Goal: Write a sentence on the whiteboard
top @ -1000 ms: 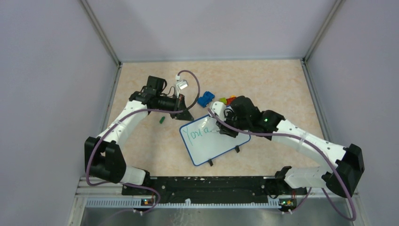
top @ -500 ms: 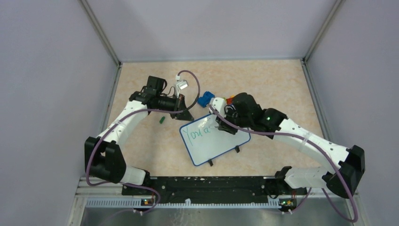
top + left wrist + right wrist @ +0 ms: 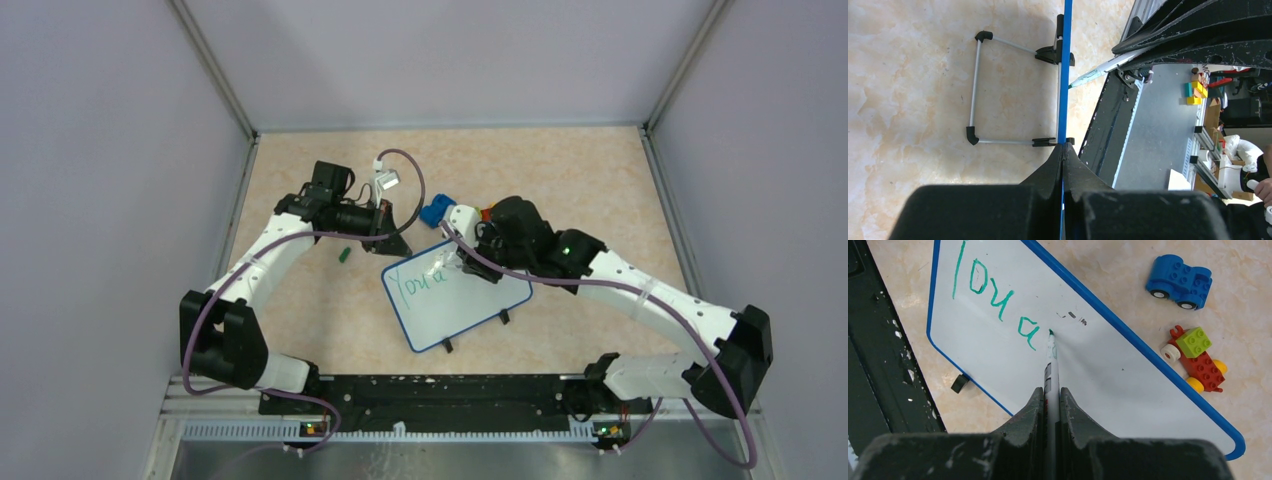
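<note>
The whiteboard (image 3: 455, 305) with a blue rim lies tilted on the table's middle; it also shows in the right wrist view (image 3: 1128, 375). Green writing (image 3: 998, 305) on it reads "You a". My right gripper (image 3: 1050, 390) is shut on a green marker (image 3: 1051, 360), whose tip touches the board just right of the "a". My left gripper (image 3: 1063, 150) is shut on the board's blue rim (image 3: 1066, 70), seen edge-on, at the board's far left corner (image 3: 392, 247). The board's wire stand (image 3: 975, 90) shows in the left wrist view.
A blue toy car (image 3: 1179, 281) and a red, green and yellow brick toy (image 3: 1198, 360) lie just beyond the board's far edge. A small green cap (image 3: 344, 255) lies left of the board. Grey walls enclose the table on three sides.
The right gripper has shifted slightly left and away with the marker. The left arm and the board have not moved.
</note>
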`<state>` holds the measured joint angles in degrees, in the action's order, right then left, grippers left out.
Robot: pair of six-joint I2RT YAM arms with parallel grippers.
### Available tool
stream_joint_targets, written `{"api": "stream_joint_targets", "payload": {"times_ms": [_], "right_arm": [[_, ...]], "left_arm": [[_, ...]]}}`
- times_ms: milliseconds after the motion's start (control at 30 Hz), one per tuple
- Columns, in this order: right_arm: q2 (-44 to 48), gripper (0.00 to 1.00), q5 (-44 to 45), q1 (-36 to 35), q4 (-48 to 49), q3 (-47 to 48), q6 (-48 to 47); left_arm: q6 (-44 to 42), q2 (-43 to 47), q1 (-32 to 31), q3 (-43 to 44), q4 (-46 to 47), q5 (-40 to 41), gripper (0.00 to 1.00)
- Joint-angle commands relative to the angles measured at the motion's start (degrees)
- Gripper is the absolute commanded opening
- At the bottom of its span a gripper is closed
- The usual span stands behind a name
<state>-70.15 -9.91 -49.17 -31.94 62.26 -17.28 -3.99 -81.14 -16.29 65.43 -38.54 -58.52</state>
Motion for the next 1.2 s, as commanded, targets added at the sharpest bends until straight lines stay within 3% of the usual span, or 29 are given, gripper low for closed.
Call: {"api": "stream_joint_targets", "payload": {"times_ms": [0, 467, 1167], "right_arm": [[2.0, 0.0, 3.1, 1.0, 1.0, -1.8, 0.3], [1.9, 0.0, -2.2, 1.0, 0.2, -4.3, -0.2], [0.8, 0.0, 2.1, 2.7, 1.9, 0.9, 0.9]], "left_arm": [[0.0, -0.2, -0.4, -0.4, 0.7, -0.5, 0.0], [0.3, -0.6, -0.4, -0.5, 0.9, -0.5, 0.0], [0.3, -0.4, -0.4, -0.8, 1.0, -0.2, 0.0]]}}
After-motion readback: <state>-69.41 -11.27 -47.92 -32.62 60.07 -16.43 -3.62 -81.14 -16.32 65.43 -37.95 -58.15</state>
